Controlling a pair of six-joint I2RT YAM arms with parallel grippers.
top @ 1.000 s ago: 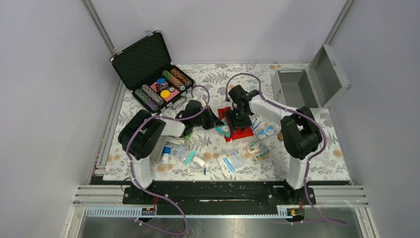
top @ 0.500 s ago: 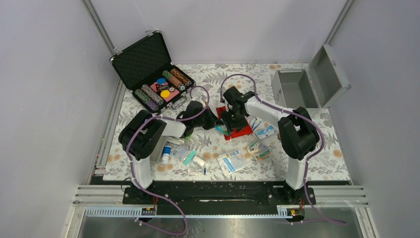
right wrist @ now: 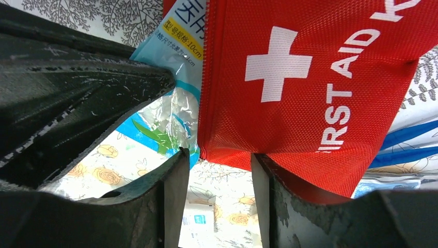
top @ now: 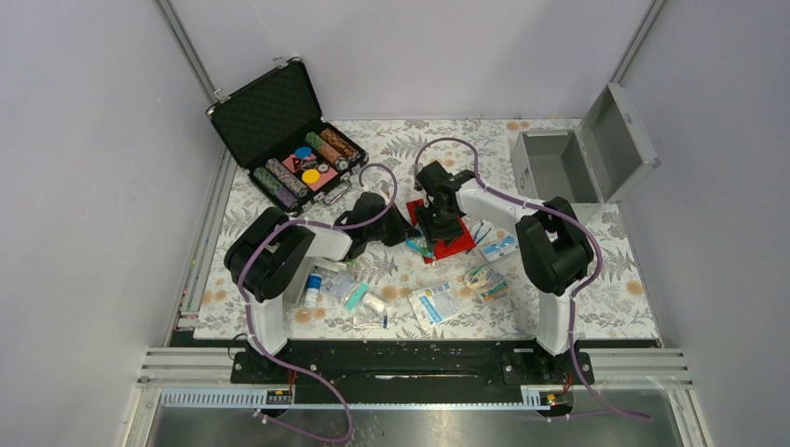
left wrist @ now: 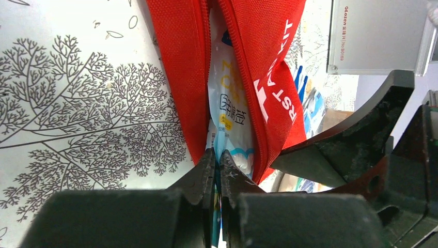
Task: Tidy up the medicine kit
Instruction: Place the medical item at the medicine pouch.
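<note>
Red fabric forms the first-aid pouch point(top: 455, 246), which lies flat near the centre of the floral-patterned table point(top: 596, 298), with its open zipper mouth facing 9 o'clock. A plastic packet point(left wrist: 227, 103) printed in blue and yellow projects from that mouth.

The left gripper point(left wrist: 217, 160) reaches the pouch from 9 o'clock. Its fingers are clenched on the exposed end of the plastic packet, and no gap is visible between them apart from the film.

The right gripper point(right wrist: 217, 160) stands over the pouch from 3 o'clock. Its fingers are spread. One corner of the pouch sits in the gap between them, with table surface visible beside it, and nothing is grasped.

The medicine kit point(top: 545, 168), a silver-grey metal box, stands at 2 o'clock on the table, well apart from both grippers. Its hinged lid point(top: 615, 140) is raised and leans toward 3 o'clock. The interior appears bare.

Loose sachets point(top: 438, 303) lie between 5 and 8 o'clock. A black foam-lined case point(top: 270, 112) of coloured chips stands open at 10 o'clock.
</note>
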